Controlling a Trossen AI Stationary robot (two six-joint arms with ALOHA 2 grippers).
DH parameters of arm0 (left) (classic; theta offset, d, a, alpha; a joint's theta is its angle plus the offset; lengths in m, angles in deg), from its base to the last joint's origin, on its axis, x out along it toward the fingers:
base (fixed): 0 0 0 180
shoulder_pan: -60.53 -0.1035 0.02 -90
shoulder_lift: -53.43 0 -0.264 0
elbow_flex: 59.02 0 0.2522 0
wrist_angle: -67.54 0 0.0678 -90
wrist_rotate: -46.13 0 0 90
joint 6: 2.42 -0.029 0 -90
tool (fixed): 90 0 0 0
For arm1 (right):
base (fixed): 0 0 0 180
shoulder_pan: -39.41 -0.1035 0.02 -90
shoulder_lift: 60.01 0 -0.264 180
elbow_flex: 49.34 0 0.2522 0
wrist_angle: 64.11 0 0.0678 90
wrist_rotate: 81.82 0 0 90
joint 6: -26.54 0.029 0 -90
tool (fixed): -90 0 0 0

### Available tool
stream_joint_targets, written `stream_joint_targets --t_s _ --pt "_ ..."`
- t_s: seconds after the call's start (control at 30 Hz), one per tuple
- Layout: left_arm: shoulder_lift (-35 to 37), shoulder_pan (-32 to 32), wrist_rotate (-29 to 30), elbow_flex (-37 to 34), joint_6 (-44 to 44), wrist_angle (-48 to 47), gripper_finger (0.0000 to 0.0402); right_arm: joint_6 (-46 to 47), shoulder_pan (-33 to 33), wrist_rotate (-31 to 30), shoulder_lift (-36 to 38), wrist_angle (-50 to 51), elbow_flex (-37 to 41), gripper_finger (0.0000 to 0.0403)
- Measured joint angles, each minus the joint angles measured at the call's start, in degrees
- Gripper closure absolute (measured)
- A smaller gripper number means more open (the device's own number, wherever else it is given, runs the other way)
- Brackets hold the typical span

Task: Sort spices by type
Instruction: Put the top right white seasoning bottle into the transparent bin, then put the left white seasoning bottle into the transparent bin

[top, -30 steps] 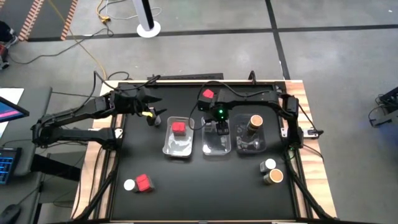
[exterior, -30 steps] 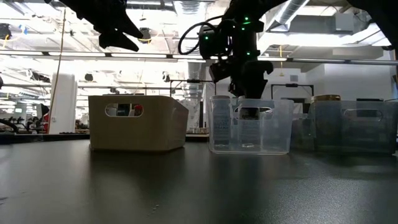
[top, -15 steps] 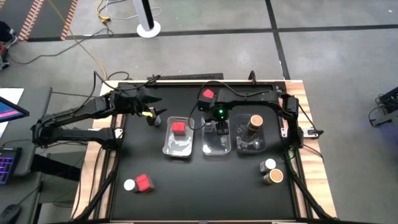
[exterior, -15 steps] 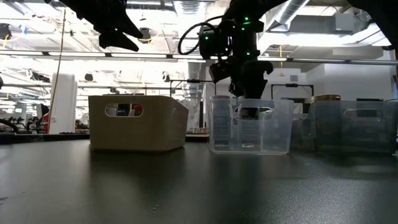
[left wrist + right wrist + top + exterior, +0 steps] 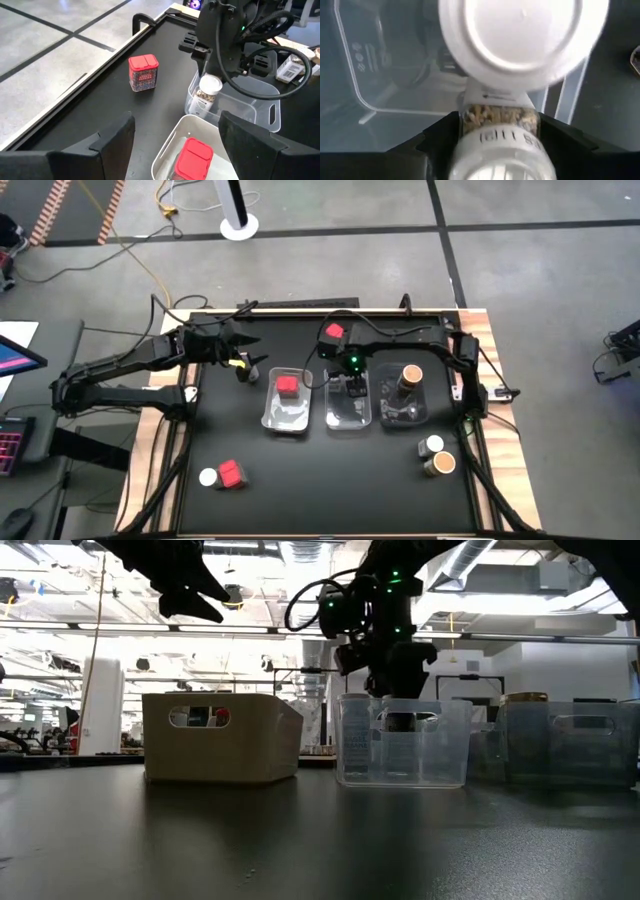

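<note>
**High view, then low, then the wrists: a white-lidded jar at the middle tray**

High view: you have three trays in a row across the middle of the table (image 5: 300, 510). The left tray (image 5: 272, 416) holds a red box (image 5: 288, 386), and the right tray (image 5: 388, 416) holds a brown-lidded jar (image 5: 411, 374), so each tray looks set aside for one kind. Your right gripper (image 5: 352, 385) hangs over the middle tray (image 5: 335, 418), which I judge is meant for the white lids. Still loose are a second red box (image 5: 335, 333) near the far edge, a pair at the near-left corner (image 5: 220, 475) and two jars at the near-right corner (image 5: 437, 455). Your left gripper (image 5: 243, 362) waits toward the far-left corner, clear of the trays.

Low view: the right gripper (image 5: 400, 705) reaches down past the rim of the middle tray (image 5: 350, 755), low enough that the jar should not tip on release.

Left wrist view: your left fingers (image 5: 112, 145) stand wide apart with nothing between them. Beyond them the white-lidded jar (image 5: 207, 92) stands upright inside the middle tray (image 5: 265, 100), directly under the right gripper.

Right wrist view: the white-lidded jar (image 5: 500, 117) sits between your right fingers (image 5: 437, 137). I cannot tell whether they grip it or have let go.
</note>
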Motion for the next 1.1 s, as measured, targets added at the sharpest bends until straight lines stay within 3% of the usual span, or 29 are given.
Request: stream_joint_targets --t_s 0.37,0.53,0.73,1.1 --pt "0.00 0.01 0.00 0.00 0.00 -0.02 0.0127 0.45 0.83 -0.02 5.03 3.13 -0.02 0.0105" --pt "0.00 0.01 0.00 0.00 0.00 -0.02 0.0127 6.26 2.09 -0.02 11.98 2.69 -0.07 0.0104" --pt "0.01 0.00 0.00 0.00 0.00 -0.02 0.0127 21.93 3.80 -0.07 20.90 1.28 -0.13 0.0104" --pt "0.01 0.01 0.00 0.00 0.00 -0.02 0.0127 26.59 -0.29 -1.96 34.33 0.41 -0.13 0.0104"
